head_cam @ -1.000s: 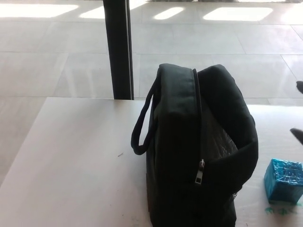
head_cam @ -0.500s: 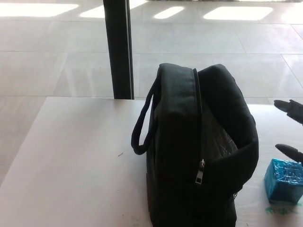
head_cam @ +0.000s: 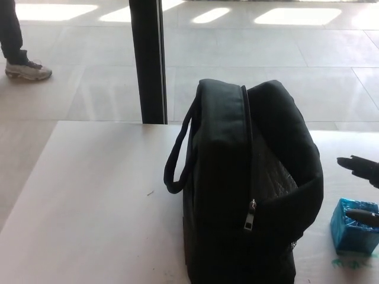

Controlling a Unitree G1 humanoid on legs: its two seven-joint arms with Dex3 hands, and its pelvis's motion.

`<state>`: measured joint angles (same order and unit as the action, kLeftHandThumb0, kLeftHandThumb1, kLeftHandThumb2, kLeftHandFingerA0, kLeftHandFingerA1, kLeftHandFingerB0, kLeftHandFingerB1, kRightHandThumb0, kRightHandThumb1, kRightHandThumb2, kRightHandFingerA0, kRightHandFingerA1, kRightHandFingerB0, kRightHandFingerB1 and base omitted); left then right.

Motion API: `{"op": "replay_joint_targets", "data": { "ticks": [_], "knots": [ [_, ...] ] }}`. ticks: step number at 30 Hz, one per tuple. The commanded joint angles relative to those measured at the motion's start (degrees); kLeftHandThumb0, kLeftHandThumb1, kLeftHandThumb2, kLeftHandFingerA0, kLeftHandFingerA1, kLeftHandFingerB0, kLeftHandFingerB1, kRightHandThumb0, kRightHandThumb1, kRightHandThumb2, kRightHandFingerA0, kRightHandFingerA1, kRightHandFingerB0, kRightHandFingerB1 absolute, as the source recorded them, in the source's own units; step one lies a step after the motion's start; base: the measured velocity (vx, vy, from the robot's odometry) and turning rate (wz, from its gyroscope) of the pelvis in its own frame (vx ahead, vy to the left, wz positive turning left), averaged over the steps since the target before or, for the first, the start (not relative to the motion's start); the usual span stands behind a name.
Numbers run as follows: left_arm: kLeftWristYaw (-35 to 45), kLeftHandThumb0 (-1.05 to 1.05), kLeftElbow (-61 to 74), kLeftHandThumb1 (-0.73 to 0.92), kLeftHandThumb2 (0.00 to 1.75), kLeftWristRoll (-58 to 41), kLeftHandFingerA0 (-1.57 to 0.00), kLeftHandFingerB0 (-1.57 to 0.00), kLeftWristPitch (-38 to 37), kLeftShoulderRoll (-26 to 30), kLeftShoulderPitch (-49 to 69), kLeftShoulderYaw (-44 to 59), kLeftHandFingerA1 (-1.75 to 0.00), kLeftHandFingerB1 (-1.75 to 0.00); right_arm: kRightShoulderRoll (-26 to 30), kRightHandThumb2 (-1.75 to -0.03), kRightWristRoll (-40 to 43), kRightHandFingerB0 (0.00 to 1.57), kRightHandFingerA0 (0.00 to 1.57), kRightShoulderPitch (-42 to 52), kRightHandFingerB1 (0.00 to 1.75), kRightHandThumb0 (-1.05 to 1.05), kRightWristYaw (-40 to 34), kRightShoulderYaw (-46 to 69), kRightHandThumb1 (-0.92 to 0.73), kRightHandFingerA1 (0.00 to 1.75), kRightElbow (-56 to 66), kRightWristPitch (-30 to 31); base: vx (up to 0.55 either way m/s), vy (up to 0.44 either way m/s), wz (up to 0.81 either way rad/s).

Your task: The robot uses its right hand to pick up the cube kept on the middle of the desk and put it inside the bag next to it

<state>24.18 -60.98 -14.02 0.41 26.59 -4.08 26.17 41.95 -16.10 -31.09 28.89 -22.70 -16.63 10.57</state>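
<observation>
the small teal cube (head_cam: 355, 234) sits on the pale desk (head_cam: 95, 201) at the near right, just beside the upright black fabric bag (head_cam: 249, 183) with its zip open. the robot's black right hand (head_cam: 362, 189) reaches in from the right with fingers spread, 1 fingertip (head_cam: 358, 214) lying over the cube's top. a person's shoe (head_cam: 26, 70) shows at far left on the tiled floor (head_cam: 249, 53).

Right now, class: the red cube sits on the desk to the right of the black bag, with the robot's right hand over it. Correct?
Not quite: the cube is blue, not red, as the head view shows. It does sit right of the bag, under the right hand.
</observation>
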Motion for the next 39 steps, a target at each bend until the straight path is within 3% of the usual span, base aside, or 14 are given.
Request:
{"op": "replay_joint_targets", "data": {
  "ticks": [1, 20, 24, 25, 26, 27, 28, 29, 30, 31, 33, 35, 37, 39],
  "knots": [
    [-0.14, -1.05, 0.37, 0.56, 0.87, -0.56, -0.42, -0.31, 0.3, 0.77, 0.14, -0.12, -1.5, -1.41, -1.14, -0.98, -3.27, 0.03, 0.0, -0.53, 0.12, -1.04, 1.99, -0.95, -0.61, 0.05, -3.17, -1.0, 0.0, 0.0, 0.0],
    [-0.2, -1.05, 0.93, 0.54, 0.88, -0.76, -0.39, -0.35, 0.54, 0.97, -0.13, -0.56, -1.5, -1.43, -4.62, -0.85, -7.03, 0.1, 0.0, -2.78, 0.06, -0.92, 6.31, -3.3, -0.55, 0.01, -13.69, -0.6, 0.0, 0.0, 0.0],
    [-0.22, -1.05, 0.7, 0.55, 0.87, -1.03, -0.4, -0.31, 0.95, 0.76, -0.74, -0.52, -1.49, -1.4, -5.96, -0.82, -6.35, 0.09, 0.0, -1.06, 0.27, -0.79, 3.47, -1.81, -0.47, 0.01, -13.42, -2.3, 0.0, 0.0, 0.0],
    [-0.18, -1.05, 0.36, 0.56, 0.87, -1.01, -0.41, -0.31, 0.84, 0.79, -0.88, -0.55, -1.49, -1.39, -6.72, -0.56, -6.52, 0.08, 0.0, -0.24, 0.33, -0.63, 1.95, -1.67, -0.49, 0.33, -12.99, -2.89, 0.0, 0.0, 0.0],
    [-0.12, -1.05, 0.23, 0.56, 0.87, -0.93, -0.41, -0.31, 0.76, 0.84, -0.95, -0.63, -1.49, -1.39, -7.35, -0.56, -6.86, 0.08, 0.0, 0.48, 0.33, -0.63, 0.65, -1.62, -0.49, 0.33, -12.55, -3.58, 0.0, 0.0, 0.0],
    [-0.07, -1.05, 0.08, 0.54, 0.87, -0.94, -0.41, -0.31, 0.55, 0.7, -1.09, -0.66, -1.51, -1.41, -7.69, -0.91, -8.28, 0.0, 0.02, 1.19, 0.5, -0.34, -0.82, -1.99, -0.36, 0.54, -11.2, -3.17, 0.0, 0.0, 0.0],
    [-0.15, -1.05, 0.08, 0.54, 0.87, -0.95, -0.41, -0.31, 0.5, 0.68, -1.09, -0.67, -1.51, -1.41, -7.89, -0.91, -8.95, 0.0, 0.02, 1.53, 0.5, -0.34, -1.43, -2.18, -0.36, 0.54, -10.68, -3.14, 0.0, 0.0, 0.0],
    [-0.14, -1.05, 0.37, 0.56, 0.87, -0.94, -0.4, -0.3, 0.65, 0.68, -1.03, -0.73, -1.5, -1.4, -8.01, -0.56, -9.54, 0.17, 0.15, 2.18, 0.35, -0.4, -2.82, -2.3, -0.52, 0.6, -10.53, -4.09, 0.0, 0.0, 0.0],
    [-0.25, -1.05, 0.45, 0.55, 0.87, -0.97, -0.42, -0.31, 0.6, 0.66, -1.03, -0.73, -1.5, -1.4, -7.8, -0.56, -10.24, 0.19, 0.25, 2.94, 0.35, -0.33, -4.71, -2.63, -0.56, 0.85, -10.81, -7.02, 0.0, 0.0, 0.0],
    [-0.28, -1.05, 0.45, 0.55, 0.87, -0.98, -0.41, -0.31, 0.55, 0.68, -1.03, -0.74, -1.5, -1.41, -7.75, -0.58, -10.52, 0.26, 0.46, 3.49, 0.38, -0.26, -6.04, -2.61, -0.62, 1.33, -11.15, -8.91, 0.0, 0.0, 0.0],
    [-0.31, -1.05, 0.6, 0.55, 0.88, -1.0, -0.41, -0.32, 0.53, 0.71, -1.08, -0.75, -1.51, -1.42, -6.47, -0.65, -13.94, 0.46, 0.7, 3.98, 0.52, -0.23, -8.83, -4.56, -0.81, 1.35, -11.26, -12.2, 0.0, 0.0, 0.0],
    [-0.21, -1.05, 0.8, 0.55, 0.88, -1.03, -0.41, -0.32, 0.59, 0.63, -1.04, -0.8, -1.51, -1.42, -5.37, -0.65, -16.73, 0.46, 0.7, 4.04, 0.52, -0.23, -10.78, -6.24, -0.81, 1.35, -11.45, -13.97, 0.0, 0.0, 0.0],
    [-0.19, -1.05, 0.49, 0.54, 0.89, -1.08, -0.41, -0.32, 0.43, 0.66, -1.12, -0.71, -1.51, -1.45, -4.65, -0.73, -20.61, 0.7, 0.74, 3.68, 0.6, -0.16, -12.44, -8.81, -0.77, 1.33, -11.29, -13.19, 0.0, 0.0, 0.0],
    [-1.21, -1.05, -0.42, 0.55, 0.91, -0.67, -0.43, -0.33, 0.36, 0.75, -1.55, -0.85, -1.49, -1.42, -3.44, -0.73, -22.7, 0.86, 0.78, 4.02, 0.75, -0.18, -13.58, -10.15, -0.68, 1.54, -10.27, -13.83, 0.0, 0.0, 0.0]
  ]
}}
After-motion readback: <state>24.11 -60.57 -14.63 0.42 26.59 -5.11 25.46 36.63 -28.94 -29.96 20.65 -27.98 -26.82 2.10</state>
